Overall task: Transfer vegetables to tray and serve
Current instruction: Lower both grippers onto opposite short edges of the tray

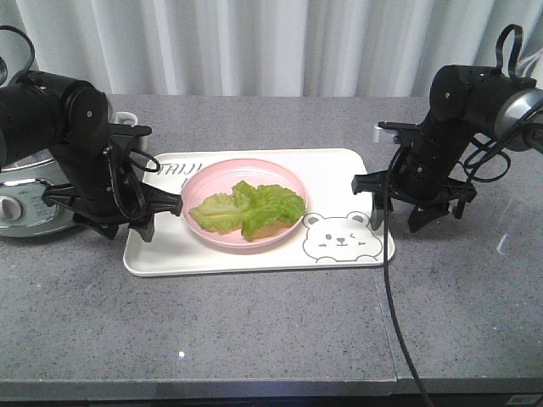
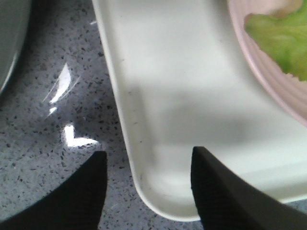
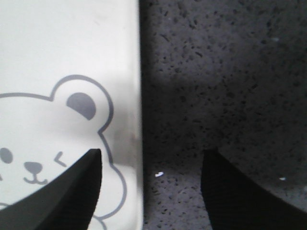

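Note:
The vegetables (image 1: 248, 208), crinkly green lettuce leaves, lie in a round pink plate (image 1: 201, 181) that stands on the cream-white tray (image 1: 338, 170) with its bear drawing (image 1: 341, 238). My left gripper (image 1: 157, 216) is open at the tray's left edge. In the left wrist view this gripper (image 2: 148, 165) straddles the near corner of the tray (image 2: 192, 96), with the plate (image 2: 268, 91) and the vegetables (image 2: 283, 38) at upper right. My right gripper (image 1: 371, 203) is open at the tray's right edge. Seen from the right wrist, the gripper (image 3: 151, 165) has one finger over the tray (image 3: 62, 48) and the other over the counter.
A silver-white cooker pot (image 1: 25, 199) stands at far left behind my left arm. The grey speckled counter (image 1: 254, 322) ends at a front edge near the bottom. A black cable (image 1: 394, 297) hangs from my right arm across the counter.

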Controlling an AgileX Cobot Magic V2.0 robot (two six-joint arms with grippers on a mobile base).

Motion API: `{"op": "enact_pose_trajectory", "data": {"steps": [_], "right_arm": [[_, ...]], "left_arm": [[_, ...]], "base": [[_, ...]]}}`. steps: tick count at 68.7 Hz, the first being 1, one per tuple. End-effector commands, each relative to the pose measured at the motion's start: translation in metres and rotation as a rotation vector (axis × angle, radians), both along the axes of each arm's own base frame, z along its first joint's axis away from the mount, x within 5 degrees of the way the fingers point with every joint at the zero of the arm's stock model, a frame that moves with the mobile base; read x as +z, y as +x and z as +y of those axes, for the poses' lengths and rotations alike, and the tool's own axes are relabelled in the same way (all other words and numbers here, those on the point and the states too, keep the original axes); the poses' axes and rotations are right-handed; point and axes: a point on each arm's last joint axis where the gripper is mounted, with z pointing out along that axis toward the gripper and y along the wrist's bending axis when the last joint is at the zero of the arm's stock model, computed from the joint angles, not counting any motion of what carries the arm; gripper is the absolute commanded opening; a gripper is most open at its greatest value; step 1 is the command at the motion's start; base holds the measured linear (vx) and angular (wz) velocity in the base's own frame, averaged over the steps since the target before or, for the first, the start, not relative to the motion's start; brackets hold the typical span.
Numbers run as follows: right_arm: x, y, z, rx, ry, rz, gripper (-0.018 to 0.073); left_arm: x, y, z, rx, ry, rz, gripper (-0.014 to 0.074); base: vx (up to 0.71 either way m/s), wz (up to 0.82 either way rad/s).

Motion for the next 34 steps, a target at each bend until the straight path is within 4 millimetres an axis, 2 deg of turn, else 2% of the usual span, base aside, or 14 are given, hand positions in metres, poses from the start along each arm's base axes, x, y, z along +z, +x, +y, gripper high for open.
{"op": "enact_pose_trajectory", "data": {"steps": [1,34], "right_arm": [[0.0254,-0.0079,0.0007,0.005,0.033,-0.011,0.0435],[0.0255,-0.0081,0.0036,-0.001,0.066,-0.006,0.0435]], "left_arm": [[0.0227,-0.0018,0.0001,0.002,-0.030,-0.077,0.0375],[0.0167,-0.0031,0.0035,-0.005,0.013,-0.051,0.0375]], "base": [[0.00,0.00],[0.00,0.00]]}}
